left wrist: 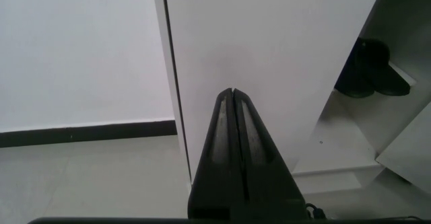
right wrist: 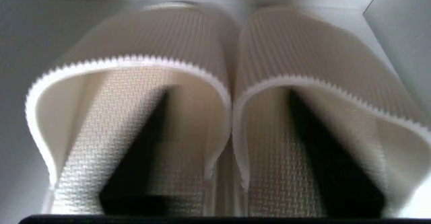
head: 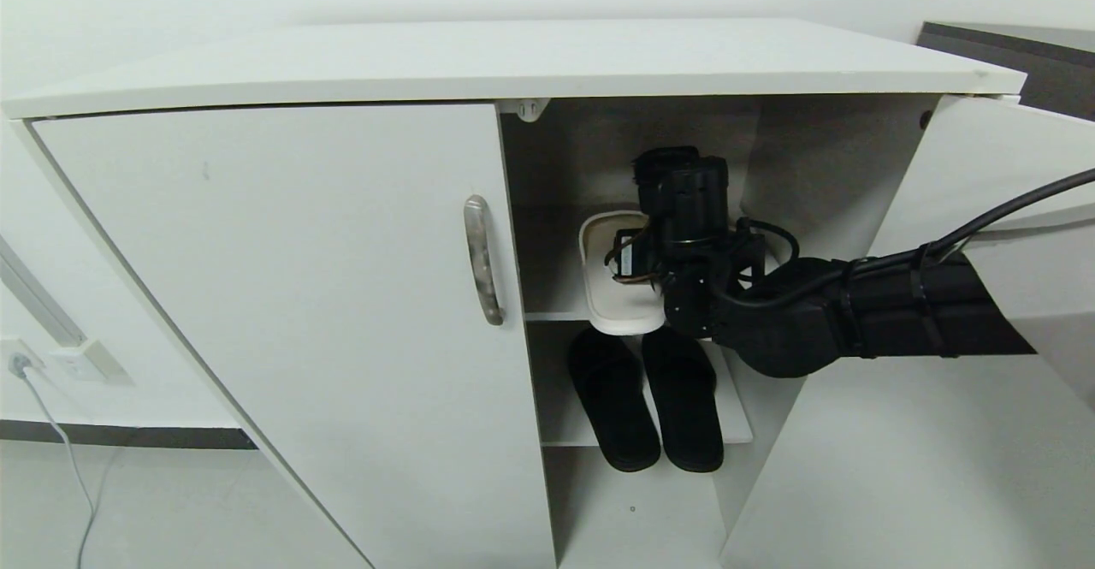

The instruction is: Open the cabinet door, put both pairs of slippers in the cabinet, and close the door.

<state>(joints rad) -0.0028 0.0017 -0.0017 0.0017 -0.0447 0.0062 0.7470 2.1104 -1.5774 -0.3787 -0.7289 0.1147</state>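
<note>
The white slippers [head: 609, 299] lie side by side on the upper shelf [head: 547, 291] of the cabinet [head: 513, 56], heels over its front edge; the right pincer [right wrist: 227, 116] is open, one of its fingers [right wrist: 145, 157] under each strap; the black slippers [head: 646, 398] lie on the lower shelf [head: 556, 415]; the right door [head: 984, 175] is open, the left door [head: 282, 295] closed; the left pincer [left wrist: 232, 96] is closed on nothing, before the left door.

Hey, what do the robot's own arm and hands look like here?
The thick, rounded black right arm has black cables strapped along it with ties, and ends in a boxy black wrist block with thin coloured wires. The black left hand has two long, tapering fingers with recessed grey faces.
</note>
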